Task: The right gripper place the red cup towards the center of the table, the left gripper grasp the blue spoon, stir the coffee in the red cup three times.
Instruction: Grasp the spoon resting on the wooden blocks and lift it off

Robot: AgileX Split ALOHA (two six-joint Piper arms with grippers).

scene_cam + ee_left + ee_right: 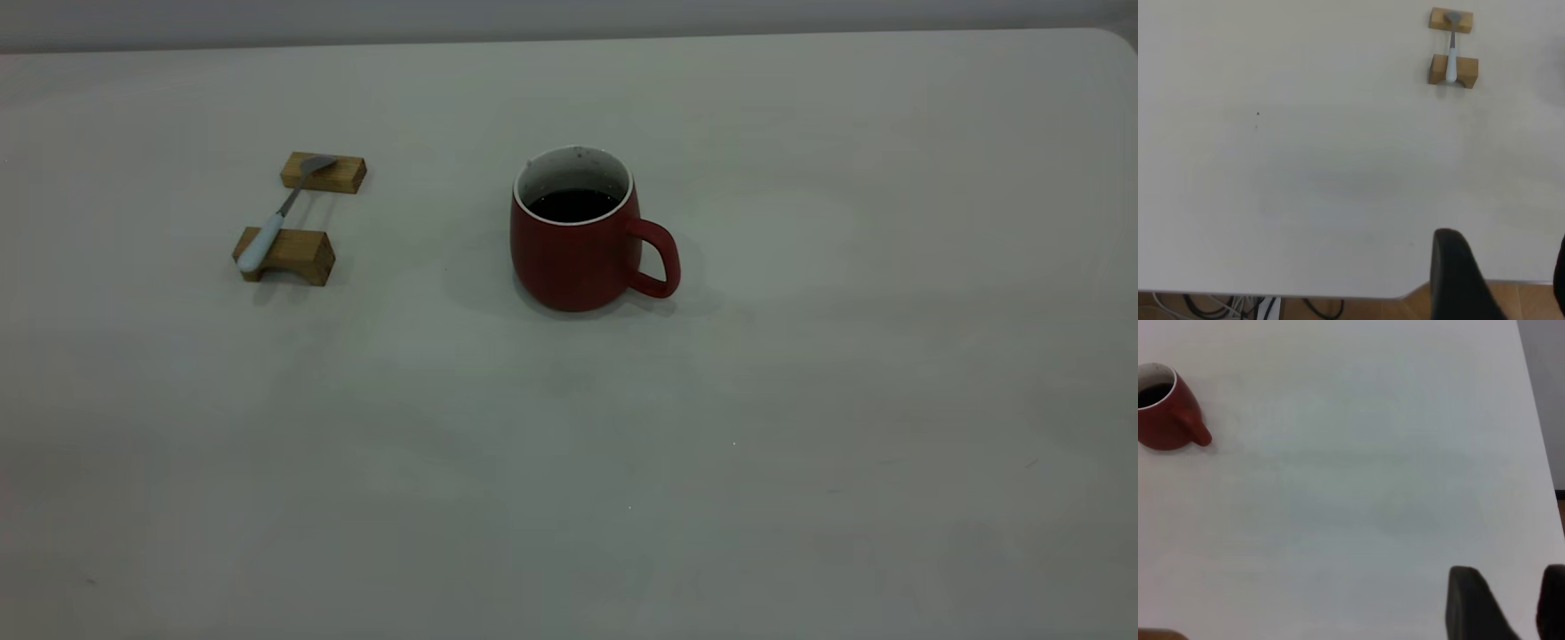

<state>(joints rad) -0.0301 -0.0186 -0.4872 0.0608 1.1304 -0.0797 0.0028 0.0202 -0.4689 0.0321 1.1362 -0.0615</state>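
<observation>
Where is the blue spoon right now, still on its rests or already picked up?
On its rests: the blue spoon bridges two wooden blocks, handle on the nearer one, with no pincer near it.

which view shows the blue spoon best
The exterior view: the blue spoon lies nearest there, bridging two wooden blocks, handle and bowl distinct. The left wrist view shows it smaller and farther off. The right wrist view misses it.
</observation>
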